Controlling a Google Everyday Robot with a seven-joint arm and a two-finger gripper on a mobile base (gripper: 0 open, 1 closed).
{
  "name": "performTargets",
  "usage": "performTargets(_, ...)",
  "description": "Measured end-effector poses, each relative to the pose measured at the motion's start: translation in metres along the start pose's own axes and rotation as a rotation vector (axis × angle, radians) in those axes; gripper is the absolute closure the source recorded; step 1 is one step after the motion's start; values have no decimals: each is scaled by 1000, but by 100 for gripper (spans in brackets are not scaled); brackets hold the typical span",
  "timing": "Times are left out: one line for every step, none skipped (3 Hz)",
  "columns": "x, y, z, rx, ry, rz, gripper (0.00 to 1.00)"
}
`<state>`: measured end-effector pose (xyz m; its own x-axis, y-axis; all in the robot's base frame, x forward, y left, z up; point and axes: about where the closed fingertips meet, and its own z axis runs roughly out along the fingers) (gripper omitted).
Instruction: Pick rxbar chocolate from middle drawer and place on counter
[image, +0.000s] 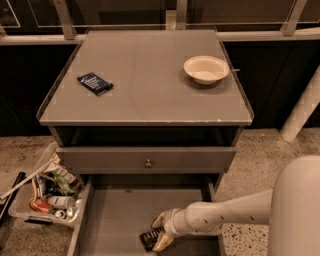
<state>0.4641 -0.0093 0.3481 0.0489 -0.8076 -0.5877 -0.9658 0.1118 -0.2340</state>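
Where the white arm ends, low inside the pulled-out middle drawer, the gripper sits just above the grey drawer floor. Its jaws stand apart, one pale finger toward the cabinet and the other nearer me. The rxbar chocolate lies flat on the drawer floor with one end between the tips of the jaws. It reaches out past them on the side away from the arm, its black wrapper touching or all but touching the nearer finger. Most of the bar pokes out beyond the tips, and its end reaches into the gap between them.

Up above the jaws and well apart from them is the bench, the flat grey top of the cabinet. On it, far beyond the jaws on the arm's side, stands a white bowl. Off toward the other side lies a dark blue packet. Between the bench and the jaws runs a shut drawer front with a small round knob. Beside the open drawer, on the side away from the arm, a clear plastic bin of odds and ends rests on the speckled floor.
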Motion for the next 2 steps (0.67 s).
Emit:
performTargets(0,0,0,0,0,0,100)
performTargets(-2,0,-3,0,0,0,100)
